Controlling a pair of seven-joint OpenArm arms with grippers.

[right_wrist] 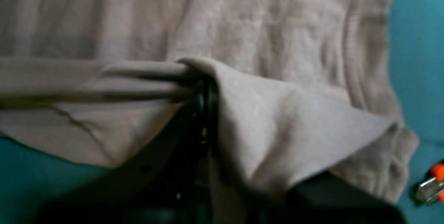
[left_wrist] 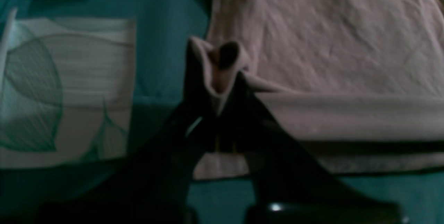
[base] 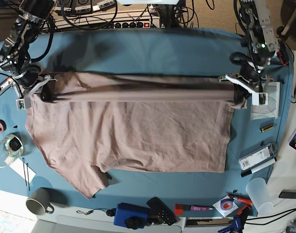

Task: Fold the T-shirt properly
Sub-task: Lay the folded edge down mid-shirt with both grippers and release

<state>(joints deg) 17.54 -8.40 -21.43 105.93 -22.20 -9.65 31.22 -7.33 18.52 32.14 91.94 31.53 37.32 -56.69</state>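
Two closed pincers, left pincer [left_wrist: 218, 88], right pincer [right_wrist: 204, 88], T-shirt [base: 133, 131] edge stretched between

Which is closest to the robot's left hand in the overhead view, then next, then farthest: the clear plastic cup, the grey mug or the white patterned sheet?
From the left hand:
1. White patterned sheet, right beside it.
2. Clear plastic cup, near edge, same side.
3. Grey mug, opposite near corner.
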